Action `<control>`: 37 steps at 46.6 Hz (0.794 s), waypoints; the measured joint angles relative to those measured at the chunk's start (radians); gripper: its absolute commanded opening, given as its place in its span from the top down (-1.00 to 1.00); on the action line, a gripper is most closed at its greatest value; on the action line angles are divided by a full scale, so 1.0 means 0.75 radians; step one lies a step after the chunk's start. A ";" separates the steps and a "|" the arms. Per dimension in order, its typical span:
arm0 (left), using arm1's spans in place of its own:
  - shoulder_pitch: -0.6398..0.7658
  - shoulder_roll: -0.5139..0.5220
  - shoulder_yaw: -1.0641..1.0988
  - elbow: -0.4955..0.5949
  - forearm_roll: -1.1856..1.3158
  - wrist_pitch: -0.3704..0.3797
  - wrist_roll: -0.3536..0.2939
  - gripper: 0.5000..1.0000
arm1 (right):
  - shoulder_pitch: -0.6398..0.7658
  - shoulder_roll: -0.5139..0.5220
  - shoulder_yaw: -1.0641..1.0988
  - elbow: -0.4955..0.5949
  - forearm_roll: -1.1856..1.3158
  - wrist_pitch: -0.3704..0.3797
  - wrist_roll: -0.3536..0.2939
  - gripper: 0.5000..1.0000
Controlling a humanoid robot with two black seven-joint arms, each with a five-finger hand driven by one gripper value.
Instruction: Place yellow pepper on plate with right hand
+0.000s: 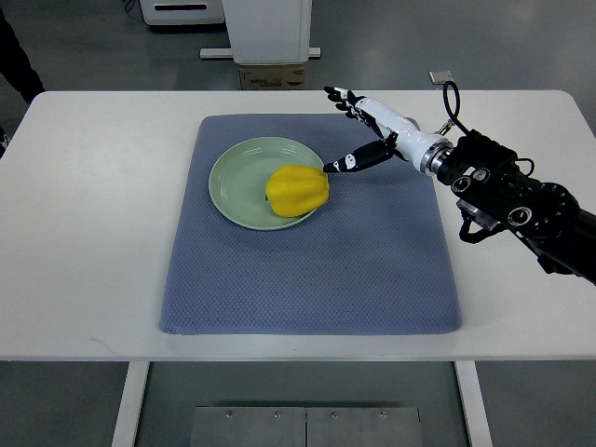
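The yellow pepper [297, 190] lies on the right part of the pale green plate [240, 178], which sits on the blue-grey mat [307, 270]. My right hand [358, 130] comes in from the right edge and hovers just right of the pepper. Its fingers are spread and hold nothing. The thumb tip is close to the pepper's right side; whether it touches is unclear. The left arm does not show.
The mat lies on a white table [93, 233]. Beyond the table's far edge stand a cardboard box [273, 75] and a white equipment base [265, 28]. A small light tag [440, 76] lies at the table's back right edge.
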 measured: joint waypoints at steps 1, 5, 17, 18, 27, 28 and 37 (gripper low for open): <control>0.000 0.000 0.000 0.000 0.000 0.000 0.000 -1.00 | -0.004 -0.005 0.011 0.000 0.000 0.003 -0.001 -0.99; 0.000 0.000 0.000 -0.001 0.000 0.000 0.000 -1.00 | -0.019 -0.021 0.066 -0.001 0.003 0.012 -0.004 -0.99; 0.000 0.000 0.000 0.000 0.000 0.000 0.000 -1.00 | -0.068 -0.071 0.122 -0.013 0.274 0.003 -0.015 -0.99; 0.000 0.000 0.000 0.000 0.000 0.000 0.000 -1.00 | -0.072 -0.072 0.122 -0.020 0.308 -0.001 -0.019 -0.99; 0.000 0.000 0.000 -0.001 0.000 0.000 0.000 -1.00 | -0.086 -0.075 0.136 -0.073 0.510 -0.023 -0.032 -0.99; 0.000 0.000 0.000 -0.001 0.000 0.000 0.000 -1.00 | -0.088 -0.074 0.143 -0.078 0.531 -0.028 -0.032 -0.99; 0.000 0.000 0.000 0.000 0.000 0.000 0.000 -1.00 | -0.142 -0.060 0.345 -0.090 0.610 -0.107 -0.054 -1.00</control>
